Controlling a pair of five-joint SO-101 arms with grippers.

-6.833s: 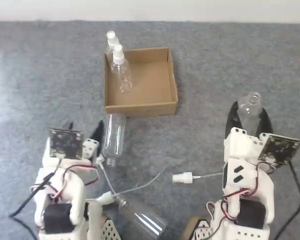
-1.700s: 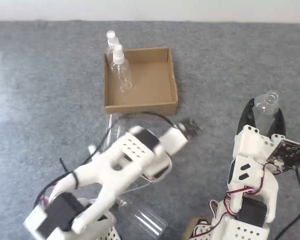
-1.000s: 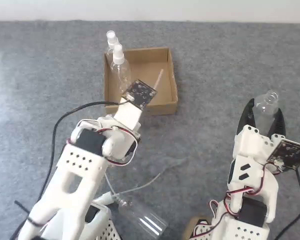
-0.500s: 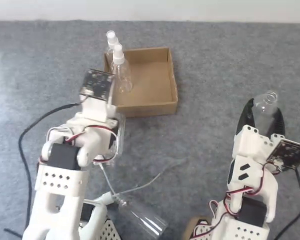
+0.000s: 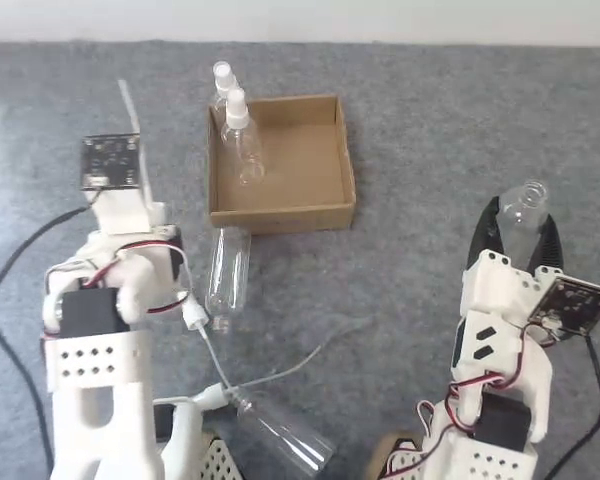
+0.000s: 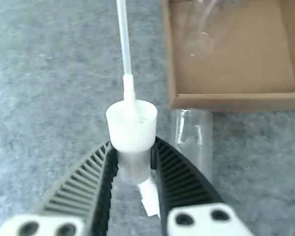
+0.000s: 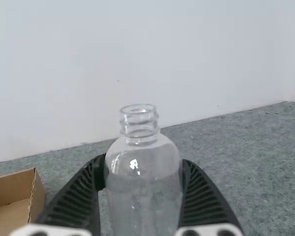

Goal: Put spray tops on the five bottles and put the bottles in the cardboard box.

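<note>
The big grey surface holds it all. The left arm stands on the near left side, and the right arm on the near right.

The cardboard box sits in the middle at the far side, open side up. One bottle with a top leans in the box by its left wall, top pointing to the far side. Another capped bottle is at the box's far left corner.

The right pincer holds an open bottle well to the right of the box. This bottle stands straight up with its mouth on top. The right wrist view shows its round mouth up close, with a black finger on each side and a white wall behind.

A lying bottle rests just in front of the box. Its long side runs from the box to the near side, and its open mouth points near. A second lying bottle is at the near edge, slanted, with its neck towards the left arm.

The left pincer squeezes a white spray top to the left of the box. The left wrist view shows the fingers tight on the cap. From above you see its thin tube pointing away to the far side.

Two loose spray tops lie by the left arm
</note>
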